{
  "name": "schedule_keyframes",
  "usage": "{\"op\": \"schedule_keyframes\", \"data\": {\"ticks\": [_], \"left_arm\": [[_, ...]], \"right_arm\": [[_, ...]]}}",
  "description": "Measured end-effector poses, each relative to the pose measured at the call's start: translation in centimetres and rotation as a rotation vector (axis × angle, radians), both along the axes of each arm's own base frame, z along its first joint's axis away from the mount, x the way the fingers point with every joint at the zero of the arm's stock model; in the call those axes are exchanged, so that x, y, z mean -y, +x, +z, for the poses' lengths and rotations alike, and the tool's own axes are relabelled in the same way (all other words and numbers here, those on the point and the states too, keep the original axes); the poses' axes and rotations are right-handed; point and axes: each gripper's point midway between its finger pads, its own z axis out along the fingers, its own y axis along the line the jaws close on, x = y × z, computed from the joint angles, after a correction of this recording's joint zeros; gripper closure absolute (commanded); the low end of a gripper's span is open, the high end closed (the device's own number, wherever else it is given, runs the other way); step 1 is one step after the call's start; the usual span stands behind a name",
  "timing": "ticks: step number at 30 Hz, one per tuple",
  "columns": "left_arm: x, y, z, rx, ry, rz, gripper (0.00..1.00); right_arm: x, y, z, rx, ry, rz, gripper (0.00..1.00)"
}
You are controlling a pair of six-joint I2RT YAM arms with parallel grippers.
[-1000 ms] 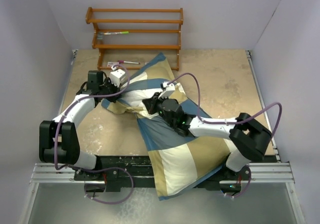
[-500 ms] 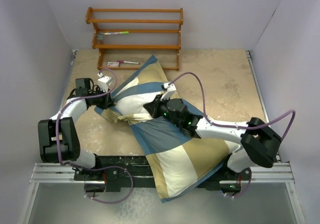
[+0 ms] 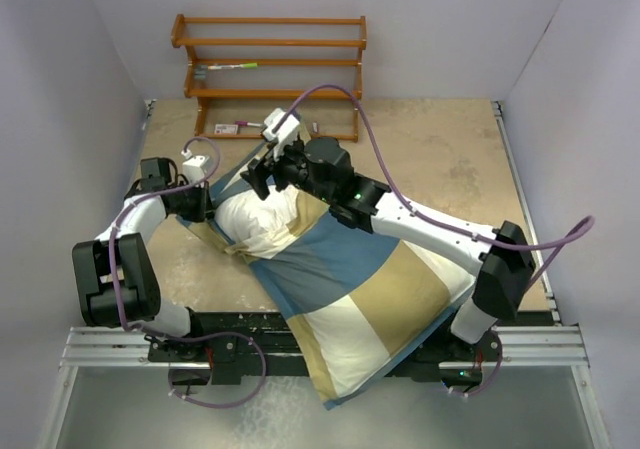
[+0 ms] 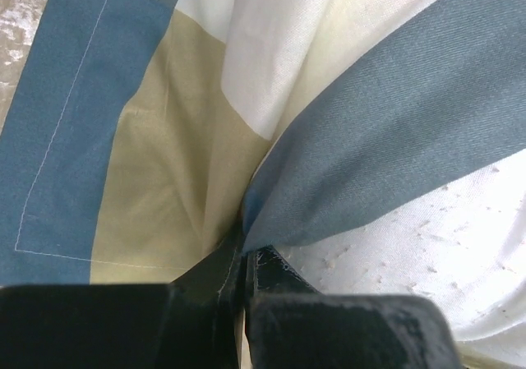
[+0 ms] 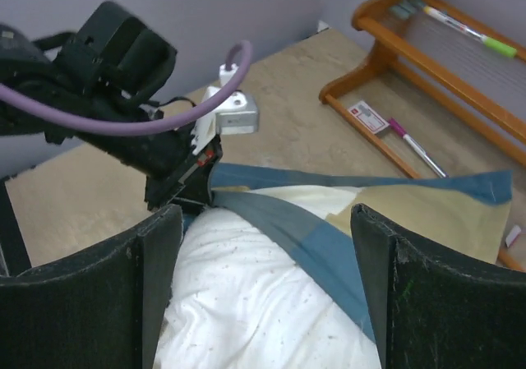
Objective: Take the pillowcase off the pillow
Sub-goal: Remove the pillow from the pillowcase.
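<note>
The pillowcase (image 3: 350,289), in tan, cream and blue blocks, lies diagonally across the table middle. The white pillow (image 3: 255,221) bulges out of its open upper-left end. My left gripper (image 3: 200,205) is shut on the pillowcase's blue edge; in the left wrist view the jaws (image 4: 244,262) pinch the fabric (image 4: 394,139) beside the speckled pillow (image 4: 436,254). My right gripper (image 3: 262,176) hovers open over the exposed pillow end. In the right wrist view its fingers (image 5: 156,287) straddle the pillow (image 5: 238,311) and a blue strip of pillowcase (image 5: 329,242), holding nothing.
A wooden rack (image 3: 270,69) stands against the back wall with a green-capped pen on a shelf and a pink pen and card (image 3: 240,126) below. White walls close in left, back and right. The pillowcase's near corner hangs over the front rail (image 3: 560,344).
My right gripper let go of the pillowcase, opened, and moved toward the far left over the pillow. The left gripper pulled the edge further left, baring more white pillow.
</note>
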Motion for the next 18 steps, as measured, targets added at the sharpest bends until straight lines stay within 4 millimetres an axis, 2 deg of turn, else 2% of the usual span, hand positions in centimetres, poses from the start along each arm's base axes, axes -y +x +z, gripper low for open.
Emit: {"op": "schedule_keyframes", "data": {"ticks": [2, 4, 6, 11, 15, 18], "left_arm": [[0.1, 0.1, 0.2, -0.004, -0.006, 0.004, 1.00], [0.1, 0.1, 0.6, -0.007, -0.009, 0.004, 1.00], [0.1, 0.3, 0.9, -0.013, -0.014, 0.002, 1.00], [0.2, 0.4, 0.6, -0.048, -0.027, -0.003, 1.00], [0.2, 0.3, 0.3, -0.066, -0.031, -0.004, 1.00], [0.2, 0.2, 0.2, -0.072, -0.032, -0.006, 1.00]], "right_arm": [[-1.1, -0.2, -0.1, 0.034, -0.051, 0.056, 0.14], [-2.5, -0.7, -2.2, 0.037, -0.133, 0.112, 0.09], [-4.2, -1.3, -4.9, 0.027, -0.222, 0.163, 0.07], [-8.8, -4.0, -14.1, -0.021, -0.462, 0.290, 0.06], [-10.5, -4.6, -19.2, -0.021, -0.594, 0.308, 0.08], [-10.4, -3.5, -20.5, 0.018, -0.653, 0.267, 0.10]]}}
